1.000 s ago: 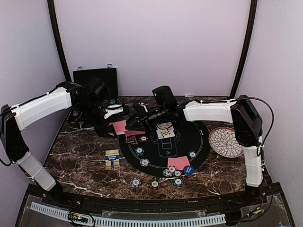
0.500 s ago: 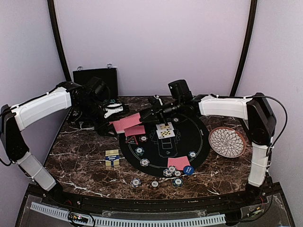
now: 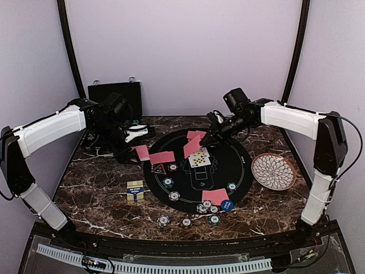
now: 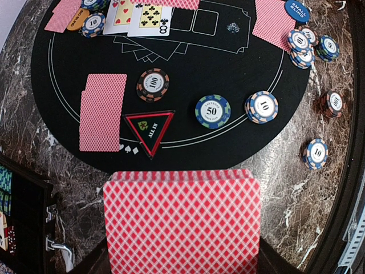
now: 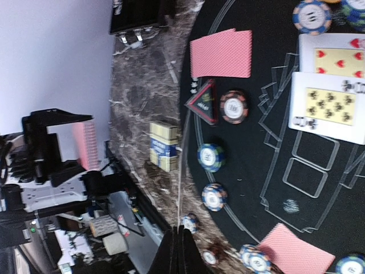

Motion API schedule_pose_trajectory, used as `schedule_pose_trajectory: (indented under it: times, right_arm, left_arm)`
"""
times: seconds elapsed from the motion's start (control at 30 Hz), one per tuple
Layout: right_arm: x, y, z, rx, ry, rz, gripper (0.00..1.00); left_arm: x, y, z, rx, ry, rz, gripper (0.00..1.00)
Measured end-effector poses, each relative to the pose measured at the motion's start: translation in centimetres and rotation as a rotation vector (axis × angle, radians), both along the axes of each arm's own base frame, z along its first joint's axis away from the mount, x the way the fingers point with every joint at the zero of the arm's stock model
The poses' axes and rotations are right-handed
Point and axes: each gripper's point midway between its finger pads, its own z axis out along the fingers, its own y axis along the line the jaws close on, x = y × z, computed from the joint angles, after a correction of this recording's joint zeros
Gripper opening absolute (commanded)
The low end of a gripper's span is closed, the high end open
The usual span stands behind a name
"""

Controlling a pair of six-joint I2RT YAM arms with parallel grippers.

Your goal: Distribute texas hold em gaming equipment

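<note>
Left wrist, striped chips inside black case

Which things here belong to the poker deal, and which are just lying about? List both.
Job: red-backed card deck; single held red-backed card; face-up cards; striped round poker chips; blue round blind button.
Lying about: black latched hard case; white petal-patterned round plate.

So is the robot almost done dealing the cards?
Partly. Done: two face-up cards and striped round poker chips lie on the round black mat. In hand: the right hand pinches one red-backed card; the left hand grips the red-backed deck. Left: placing that card, probably more.
</note>
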Motion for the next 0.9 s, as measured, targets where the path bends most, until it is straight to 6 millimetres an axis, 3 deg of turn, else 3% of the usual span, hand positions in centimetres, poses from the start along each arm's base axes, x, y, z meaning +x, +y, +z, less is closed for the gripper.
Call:
schedule_pose_trajectory:
  times: [0.23, 0.4, 0.73, 0.9]
  right_arm:
    - [2.6, -5.7, -1.5, -0.432, -0.200, -0.090, 0.00]
    - [3.8, -8.5, -2.5, -0.777, -0.338, -0.100, 0.00]
    - [3.7, -7.0, -7.5, -1.237, -0.488, 0.039, 0.00]
    - [3.7, -5.2, -9.8, -1.331, -0.527, 0.100, 0.00]
  left_arm:
    - [0.0, 0.1, 0.0, 0.003, 0.000, 0.001, 0.00]
    - [0.0, 0.1, -0.1, 0.005, 0.001, 0.002, 0.00]
    - [-0.1, 0.1, -0.1, 0.007, 0.004, 0.002, 0.00]
    - [-0.2, 0.3, -0.1, 0.012, 0.008, 0.004, 0.00]
